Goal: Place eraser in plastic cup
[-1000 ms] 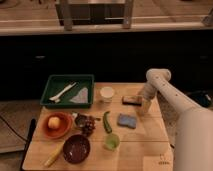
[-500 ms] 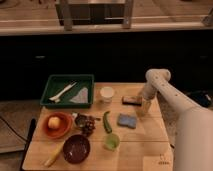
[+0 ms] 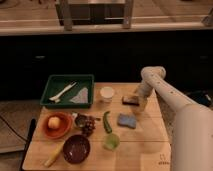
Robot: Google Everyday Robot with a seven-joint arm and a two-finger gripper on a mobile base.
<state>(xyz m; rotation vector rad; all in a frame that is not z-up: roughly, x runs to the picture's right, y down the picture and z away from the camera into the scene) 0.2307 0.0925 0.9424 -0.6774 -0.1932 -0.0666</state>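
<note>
Elbow (image 3: 153, 75) high, tool (image 3: 138, 102) down at eraser (image 3: 130, 100)

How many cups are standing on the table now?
2. The white cup stands just right of the green tray; the plastic cup stands near the front edge, beside the dark bowl. None seems hidden. The gripper is by the eraser.

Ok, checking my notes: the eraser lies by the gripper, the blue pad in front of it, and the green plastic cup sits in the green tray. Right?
Not quite. The camera view shows the plastic cup standing on the table near the maroon bowl, not in the green tray. The eraser does lie by the gripper, the blue pad in front of it.
</note>
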